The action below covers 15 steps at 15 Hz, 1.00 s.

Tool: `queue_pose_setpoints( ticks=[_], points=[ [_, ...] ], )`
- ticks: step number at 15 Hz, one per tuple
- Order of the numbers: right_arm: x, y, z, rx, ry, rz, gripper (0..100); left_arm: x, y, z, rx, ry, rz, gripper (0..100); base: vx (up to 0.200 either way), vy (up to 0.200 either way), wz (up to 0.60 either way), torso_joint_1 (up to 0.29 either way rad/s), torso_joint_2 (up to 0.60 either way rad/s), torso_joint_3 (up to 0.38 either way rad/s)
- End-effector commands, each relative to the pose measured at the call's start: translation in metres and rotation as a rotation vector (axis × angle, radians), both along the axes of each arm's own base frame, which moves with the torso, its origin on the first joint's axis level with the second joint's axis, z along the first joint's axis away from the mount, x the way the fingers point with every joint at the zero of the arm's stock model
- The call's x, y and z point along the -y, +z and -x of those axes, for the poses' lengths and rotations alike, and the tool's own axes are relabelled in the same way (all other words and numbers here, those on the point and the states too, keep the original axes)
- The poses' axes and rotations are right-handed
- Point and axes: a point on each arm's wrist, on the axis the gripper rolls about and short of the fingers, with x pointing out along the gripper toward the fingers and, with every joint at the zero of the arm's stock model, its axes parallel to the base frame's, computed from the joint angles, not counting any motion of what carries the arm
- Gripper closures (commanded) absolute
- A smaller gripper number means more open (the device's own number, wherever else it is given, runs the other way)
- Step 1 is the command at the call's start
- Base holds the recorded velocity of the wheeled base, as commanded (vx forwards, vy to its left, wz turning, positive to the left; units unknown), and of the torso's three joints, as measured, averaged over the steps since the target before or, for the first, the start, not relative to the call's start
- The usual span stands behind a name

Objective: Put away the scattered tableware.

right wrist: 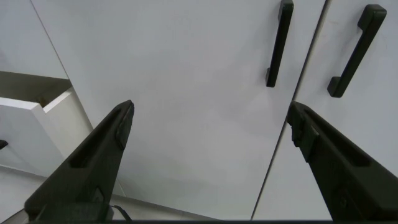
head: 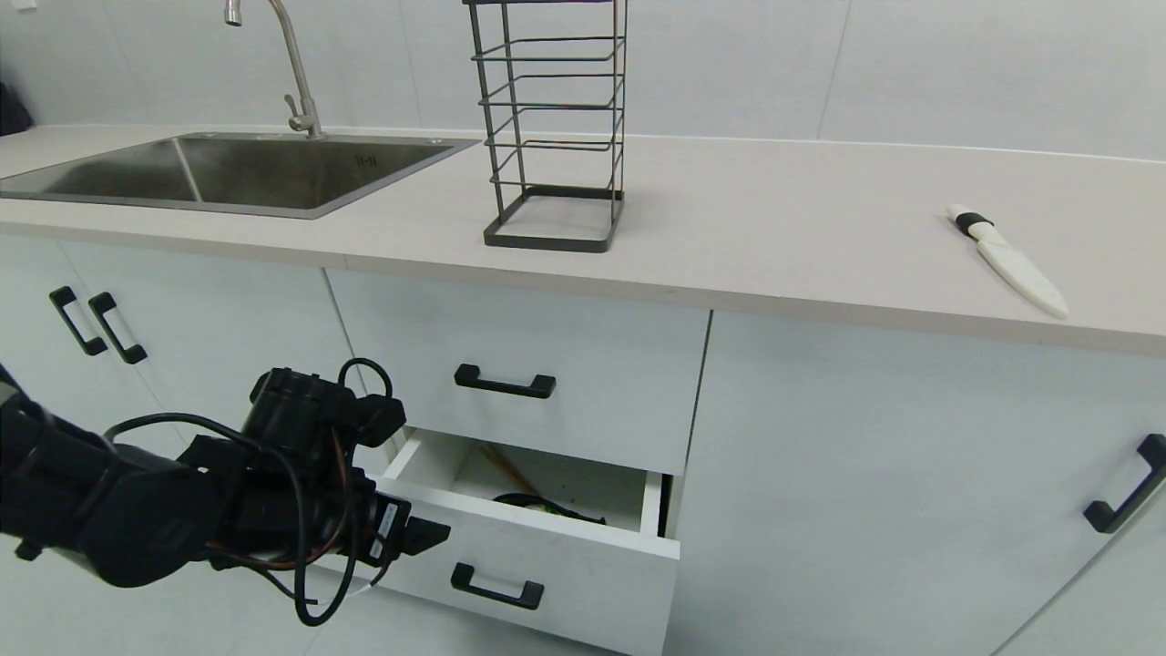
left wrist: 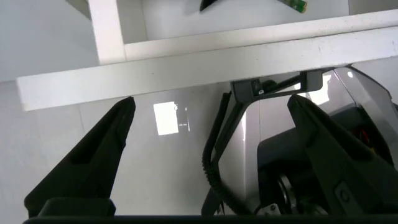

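A white knife (head: pixel 1007 260) with a black band on its handle lies on the countertop (head: pixel 774 219) at the far right. Below the counter, the lower drawer (head: pixel 537 547) stands pulled out; dark utensils (head: pixel 547 506) and a thin wooden stick (head: pixel 510 469) lie inside. My left gripper (head: pixel 424 536) sits low, just in front of the drawer's left front corner. In the left wrist view the left gripper (left wrist: pixel 212 102) is open, nothing between its fingers, under the drawer front (left wrist: pixel 205 59). My right gripper (right wrist: pixel 211 109) is open and empty, facing white cabinet doors (right wrist: pixel 186 93).
A black wire rack (head: pixel 556 128) stands mid-counter, with a steel sink (head: pixel 228 169) and tap (head: pixel 291 64) to its left. The upper drawer (head: pixel 510 364) is closed. Black handles (right wrist: pixel 278 43) sit on the cabinet doors before the right gripper; the open drawer's edge (right wrist: pixel 37 106) shows beside them.
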Motion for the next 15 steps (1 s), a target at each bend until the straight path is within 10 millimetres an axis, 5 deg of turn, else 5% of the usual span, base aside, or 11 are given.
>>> queue_pose_setpoints(
  ticks=[1, 15],
  points=[
    [0.0, 0.0, 0.0, -0.002, 0.001, 0.0, 0, 0.002, -0.004, -0.004, -0.01, -0.001, -0.004, 0, 0.0, 0.0, 0.0, 0.0, 0.0, 0.0],
    [0.0, 0.0, 0.0, -0.002, 0.001, 0.0, 0, 0.014, 0.001, -0.04, 0.061, 0.097, 0.002, 0, 0.0, 0.0, 0.0, 0.0, 0.0, 0.0]
  ],
)
